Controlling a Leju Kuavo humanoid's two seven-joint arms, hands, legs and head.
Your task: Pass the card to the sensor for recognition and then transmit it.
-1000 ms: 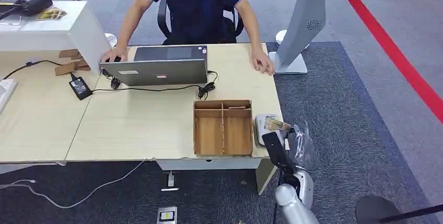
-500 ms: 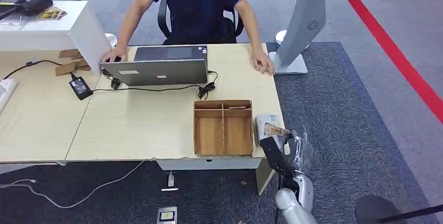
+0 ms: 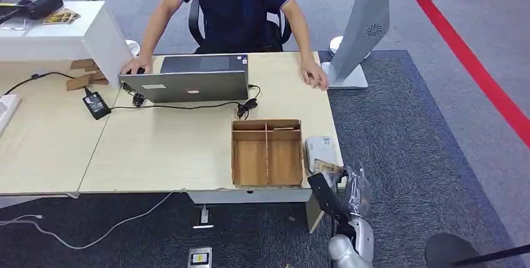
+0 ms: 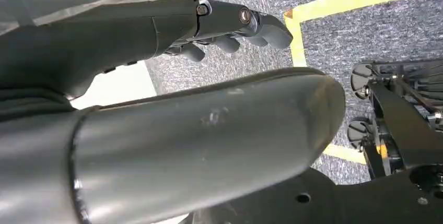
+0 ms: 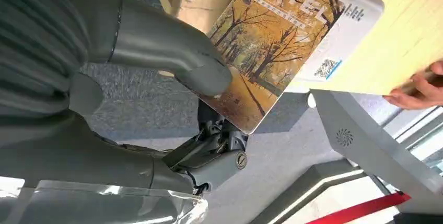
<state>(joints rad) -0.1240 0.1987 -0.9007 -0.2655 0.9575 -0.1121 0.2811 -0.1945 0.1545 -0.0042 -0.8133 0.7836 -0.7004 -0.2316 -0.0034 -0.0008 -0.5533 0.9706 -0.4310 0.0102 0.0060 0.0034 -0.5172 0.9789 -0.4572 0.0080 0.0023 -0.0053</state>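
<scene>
Card point(image 5: 264, 51): flat, glossy rectangle printed with autumn trees in orange and yellow and the word HOTEL along one short edge. Right hand point(image 5: 209, 98) pinches it, the thick grey thumb point(image 5: 201, 70) pressed on the printed face and darker fingers point(image 5: 219, 153) underneath. In the head view the card point(image 3: 327, 167) sits at the near right corner of the desk point(image 3: 169, 149), over the near end of the sensor point(image 3: 317, 150), a white smooth-cornered plastic pad with a small printed label.

Desk is pale wood-grain laminate. Beside the sensor stands a shallow brown wooden tray point(image 3: 267, 152), rectangular, split by thin dividers. Further back lies a grey laptop point(image 3: 185, 84) with a black cable point(image 3: 187, 106) trailing from it. A person in a dark blue shirt point(image 3: 234, 5) sits behind, both hands on the desk. Floor is dark coarse carpet point(image 3: 400, 130) crossed by a red stripe point(image 3: 469, 62).

Left hand point(image 4: 224, 31) hangs over grey carpet with dark fingers loosely curled, grasping nothing.

Against the frame one second earlier, the right hand point(image 3: 325, 183) and card have drawn back toward the robot, from over the middle of the sensor to its near end. Laptop, tray and person are unchanged.
</scene>
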